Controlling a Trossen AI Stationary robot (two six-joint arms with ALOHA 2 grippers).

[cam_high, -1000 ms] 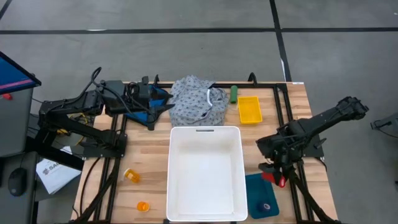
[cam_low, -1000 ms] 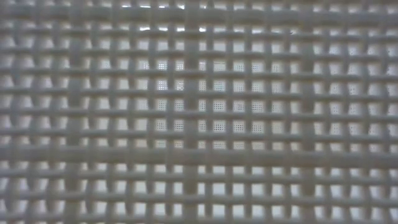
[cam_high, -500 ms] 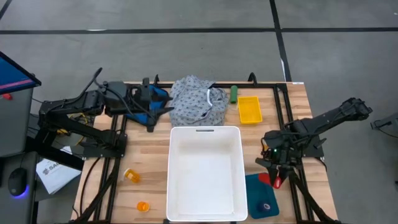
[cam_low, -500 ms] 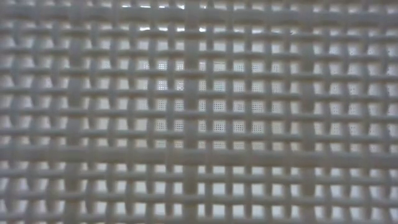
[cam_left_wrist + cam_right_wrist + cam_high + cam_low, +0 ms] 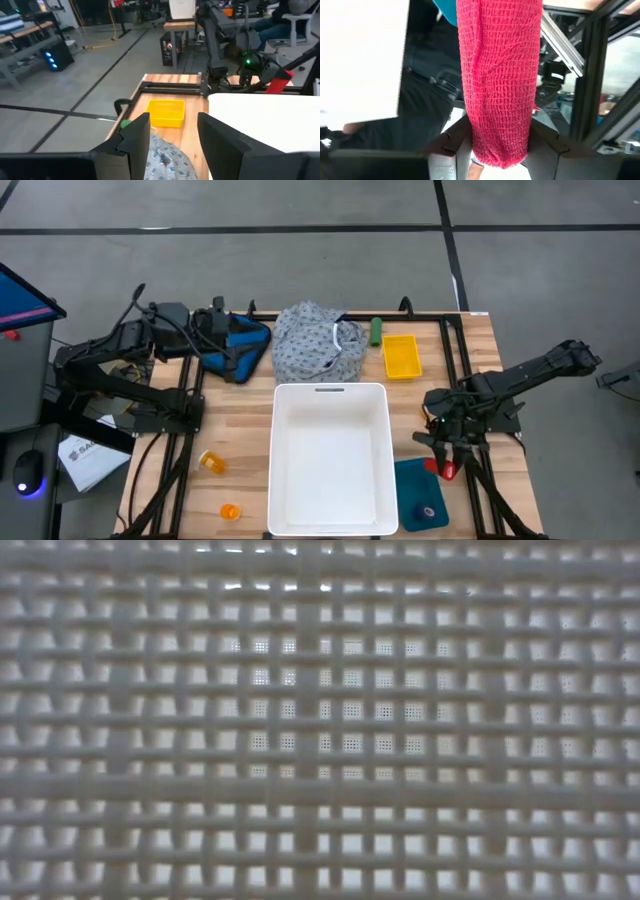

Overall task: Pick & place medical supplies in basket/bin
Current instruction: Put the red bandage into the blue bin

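Note:
The grey-white dotted garment (image 5: 318, 342) lies bunched on the table at the far edge, behind the white bin (image 5: 331, 392). My left gripper (image 5: 258, 352) is open just left of the garment; in the left wrist view (image 5: 172, 145) the garment (image 5: 167, 161) shows between and beyond its fingers. My right gripper (image 5: 447, 463) is to the right of the bin, shut on a red mesh-wrapped cylinder (image 5: 499, 75). A green cylinder (image 5: 376, 331) lies at the far edge. Two orange pill bottles (image 5: 212, 463) (image 5: 230, 511) lie near left. My right gripper pinches the red cylinder between its two fingers (image 5: 456, 140), on the cylinder's sides near one end (image 5: 496, 145). The cylinder lies along the fingers and sticks out well past them. Whether its far end rests on anything, I cannot tell.
A yellow tray (image 5: 400, 356) sits right of the garment. A teal flat thing (image 5: 420, 495) lies near right, beside the bin. Black frame rails (image 5: 452, 350) run along the table's sides. The low view is filled by the bin's white lattice wall (image 5: 320, 720).
My left gripper has drawn back a little toward the table's left edge, away from the garment, which has stayed where it was. My right gripper has kept the red cylinder and has hardly moved.

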